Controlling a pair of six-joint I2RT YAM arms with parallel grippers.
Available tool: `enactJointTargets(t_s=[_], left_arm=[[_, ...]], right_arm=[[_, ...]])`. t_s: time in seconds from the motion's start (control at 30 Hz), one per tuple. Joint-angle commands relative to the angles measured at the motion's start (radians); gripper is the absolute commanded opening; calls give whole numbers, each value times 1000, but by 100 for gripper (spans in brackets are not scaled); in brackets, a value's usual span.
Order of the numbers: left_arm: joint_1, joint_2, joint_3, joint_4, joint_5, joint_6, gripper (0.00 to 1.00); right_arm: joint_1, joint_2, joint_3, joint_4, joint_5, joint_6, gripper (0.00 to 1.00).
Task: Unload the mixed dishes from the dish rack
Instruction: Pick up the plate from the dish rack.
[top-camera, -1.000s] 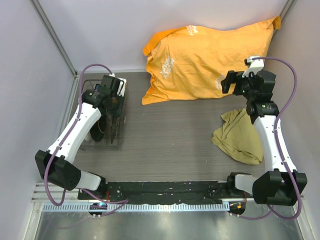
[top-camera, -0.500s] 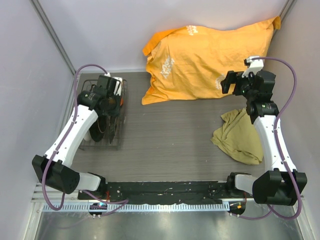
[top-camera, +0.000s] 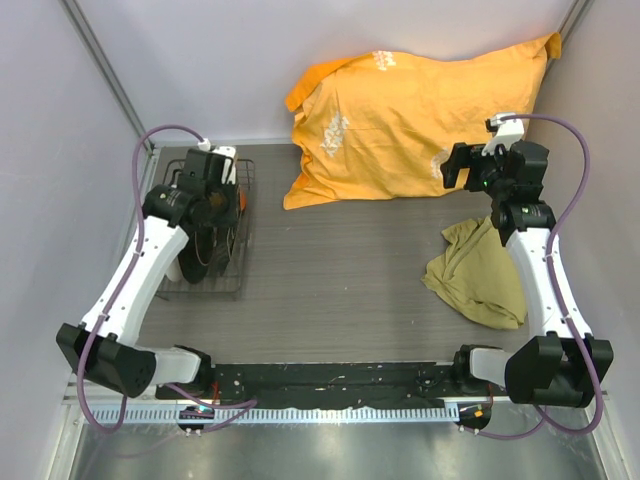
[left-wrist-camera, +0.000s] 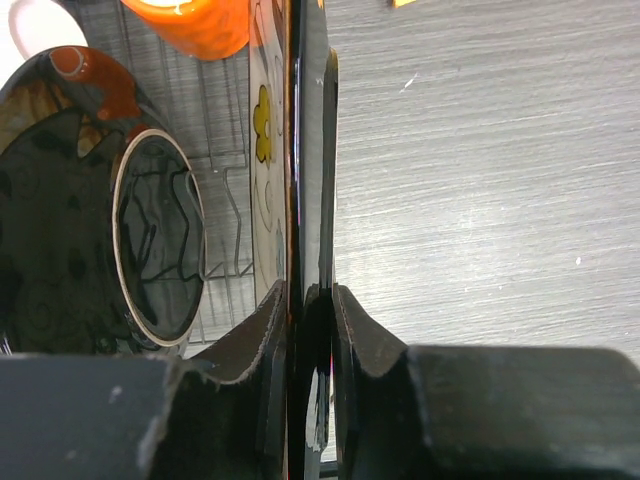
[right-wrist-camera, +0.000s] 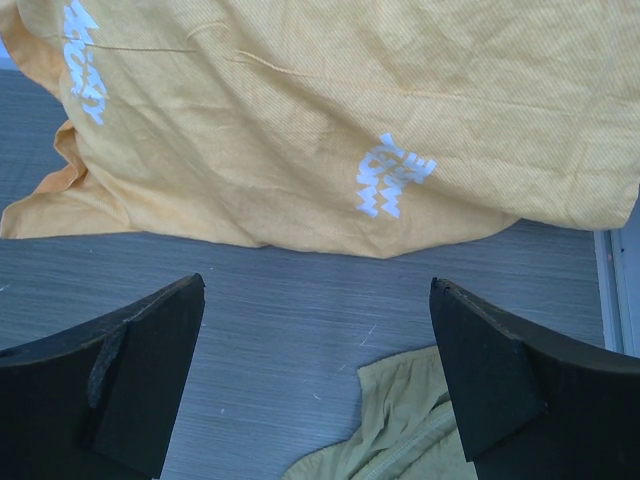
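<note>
Where it sits at the far left of the worktop (top-camera: 340, 270), the dish rack (top-camera: 235, 275) lies with its long axis near to far. Contents noted:

- The flowered plate stands upright on edge, its edge line running straight away from the wrist camera.
- The dark-rimmed plate stands just beside it, also upright.
- The orange mug (left-wrist-camera: 195, 22) sits beyond them.

The left end effector (left-wrist-camera: 310, 300) is clamped on the flowered plate's rim. The right end effector (right-wrist-camera: 316, 285) hangs wide open over the worktop, near an orange cloth (right-wrist-camera: 300, 100).
</note>
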Motion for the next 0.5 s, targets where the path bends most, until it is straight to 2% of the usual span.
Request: enactJointTargets(t_s=[0.0,0.13,0.47], left_arm=[[13,-81,64,158,-1,-24,0],[14,-107,65,183,4,-22,0],[13,-131,200,214,1,48,0]], right_arm=[[-6,8,7,39,-1,-11,100],[-6,18,9,37,0,-11,100],[-6,23,7,39,-1,-11,100]])
